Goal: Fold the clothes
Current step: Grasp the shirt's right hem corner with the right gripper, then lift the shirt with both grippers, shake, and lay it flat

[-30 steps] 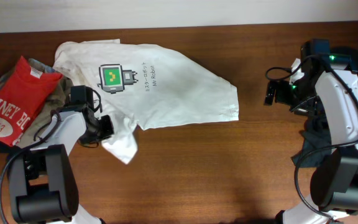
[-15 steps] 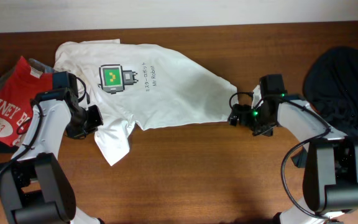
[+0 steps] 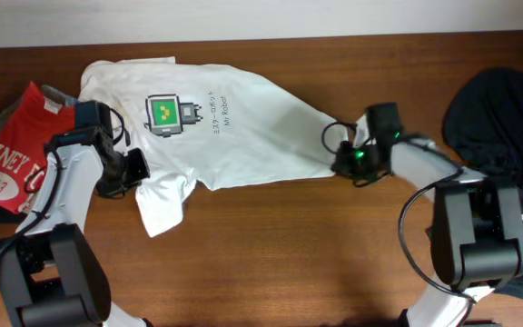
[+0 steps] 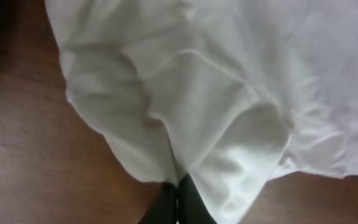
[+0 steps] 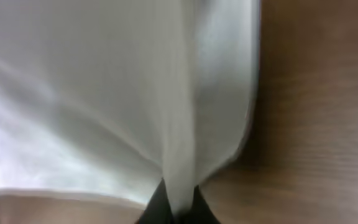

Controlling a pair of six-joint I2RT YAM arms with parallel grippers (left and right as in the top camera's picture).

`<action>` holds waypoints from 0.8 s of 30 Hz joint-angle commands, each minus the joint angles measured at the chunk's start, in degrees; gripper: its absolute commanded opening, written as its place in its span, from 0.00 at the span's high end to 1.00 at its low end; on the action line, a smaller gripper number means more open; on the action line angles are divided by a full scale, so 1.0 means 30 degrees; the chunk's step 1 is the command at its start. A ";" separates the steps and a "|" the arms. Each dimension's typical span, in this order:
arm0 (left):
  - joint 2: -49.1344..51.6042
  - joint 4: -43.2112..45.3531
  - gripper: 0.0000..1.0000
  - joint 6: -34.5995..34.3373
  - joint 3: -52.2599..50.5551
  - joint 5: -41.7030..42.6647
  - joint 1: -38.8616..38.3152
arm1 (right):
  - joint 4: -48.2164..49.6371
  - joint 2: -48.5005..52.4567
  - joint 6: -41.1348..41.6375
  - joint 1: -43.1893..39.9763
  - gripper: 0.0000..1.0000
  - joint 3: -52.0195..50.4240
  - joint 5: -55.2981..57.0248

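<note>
Brown wood makes the wide table [image 3: 289,263], and it carries everything we see from overhead. On its upper middle part lies the white cotton T-shirt [image 3: 261,136], spread out with some wrinkles, the printed side up. It reaches from the upper left to a narrow corner at the right. One short sleeve [image 3: 163,207] hangs down toward the front edge at the left.

A black crumpled garment [image 3: 502,113] lies at the far right, well apart from the white one. A red T-shirt with white letters [image 3: 12,154] lies at the far left, just beside the white collar area.

Our left gripper [image 3: 137,173] is at the sleeve. In the left wrist view its dark fingers [image 4: 191,205] are pressed together with the edge of the white cloth [image 4: 216,106] pinched between them.

Our right gripper [image 3: 345,163] is at the right corner of the shirt. In the right wrist view a fold of the cloth [image 5: 104,93] runs down between its two fingers [image 5: 157,202], which clamp it.

A small green-and-black square print [image 3: 163,113] sits on the chest, with a line of dark text [image 3: 219,113] just beside it.
</note>
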 commanded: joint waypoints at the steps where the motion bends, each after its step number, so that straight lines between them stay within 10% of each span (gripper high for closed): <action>1: -0.1304 -0.0197 1.00 0.1275 0.2943 0.0277 0.0007 | -0.4860 -0.1705 -0.3468 -0.1661 0.96 0.5952 0.0051; 13: -0.8262 -0.3031 1.00 0.1370 1.3529 0.0627 0.0029 | -2.1835 -0.2769 -0.5166 -0.2601 0.96 2.9405 0.6601; 24: -0.4014 -0.1639 1.00 0.1392 1.3566 0.1180 -0.0058 | -2.1485 0.0984 -0.5173 -0.2572 0.96 3.1022 0.8488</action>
